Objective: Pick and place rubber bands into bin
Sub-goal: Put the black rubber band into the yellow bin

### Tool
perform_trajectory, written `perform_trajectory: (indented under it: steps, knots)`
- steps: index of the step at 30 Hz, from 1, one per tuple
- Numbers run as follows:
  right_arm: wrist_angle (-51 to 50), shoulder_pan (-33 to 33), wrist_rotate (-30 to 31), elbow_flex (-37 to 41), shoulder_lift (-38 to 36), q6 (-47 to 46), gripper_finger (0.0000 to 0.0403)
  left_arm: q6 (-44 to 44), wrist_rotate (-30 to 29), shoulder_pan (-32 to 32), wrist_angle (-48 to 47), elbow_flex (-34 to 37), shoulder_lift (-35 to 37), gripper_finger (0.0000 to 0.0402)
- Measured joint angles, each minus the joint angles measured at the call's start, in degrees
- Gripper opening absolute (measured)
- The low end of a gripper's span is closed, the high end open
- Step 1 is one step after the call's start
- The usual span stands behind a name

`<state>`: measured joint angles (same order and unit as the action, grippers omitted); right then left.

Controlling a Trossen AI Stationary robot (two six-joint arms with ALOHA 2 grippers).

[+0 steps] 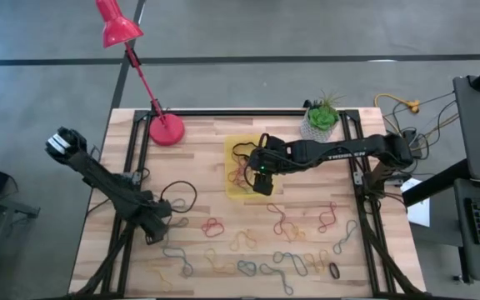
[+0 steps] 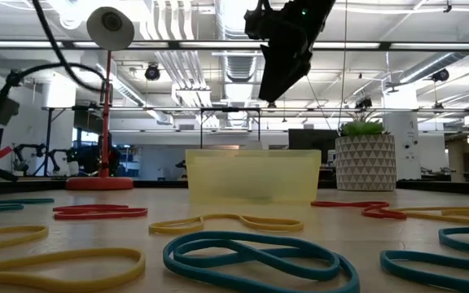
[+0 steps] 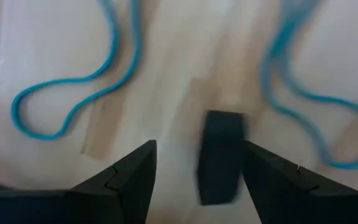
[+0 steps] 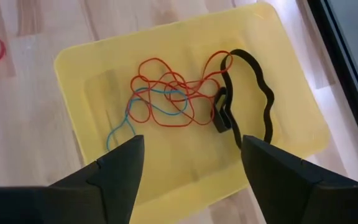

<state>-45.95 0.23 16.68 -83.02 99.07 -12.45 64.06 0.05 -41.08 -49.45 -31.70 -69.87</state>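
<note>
At lower left of the overhead frame, the left gripper (image 1: 151,237) sits low over the wooden table (image 1: 202,142), fingers spread wide with nothing between them; its wrist camera shows a small black rubber band lying on the wood between the fingertips and blue rubber bands (image 3: 73,81) to either side, none of them gripped. At frame centre, the yellow bin (image 1: 232,148) already holds a tangle: the right wrist camera shows thin red loops (image 4: 173,93), 1 blue loop (image 4: 138,112) and 2 black bands (image 4: 253,93) resting on its floor. The right gripper (image 1: 262,185) hangs above the bin's near edge, fingers wide apart and empty, which reads as a drop just completed. Most of the job appears to remain. Across the lower half of the overhead frame, many bands (image 1: 286,221) lie scattered on the table in red, yellow, blue and green, with a loop of the left arm's black cable (image 1: 177,196) left of centre. The table-level camera shows yellow (image 2: 226,221), red (image 2: 100,212) and teal bands (image 2: 251,252) lying flat in front of the bin, well apart from it. At upper right of the overhead frame, a potted plant (image 1: 321,117) stands just beside the bin's far corner.
</note>
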Motion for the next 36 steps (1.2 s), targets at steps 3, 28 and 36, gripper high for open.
perform_trajectory:
  steps: [3, 28, 36]
  knots:
    - [-0.1, 0.0, 0.0, 0.0, 0.0, 0.0, 0.0255, 0.0, 0.4, 0.1, 0.9, 0.9, -0.6, 0.0206]
    - [-6.5, 1.8, 5.9, 0.0, -5.7, -3.8, 0.0247, -53.3, 0.9, 41.0, 21.8, -16.7, 3.8, 0.0]
    - [-17.4, 4.5, 11.8, 3.6, -13.1, -11.3, 0.0262, -65.7, 7.3, 48.8, 33.3, -30.3, -19.3, 0.0005]
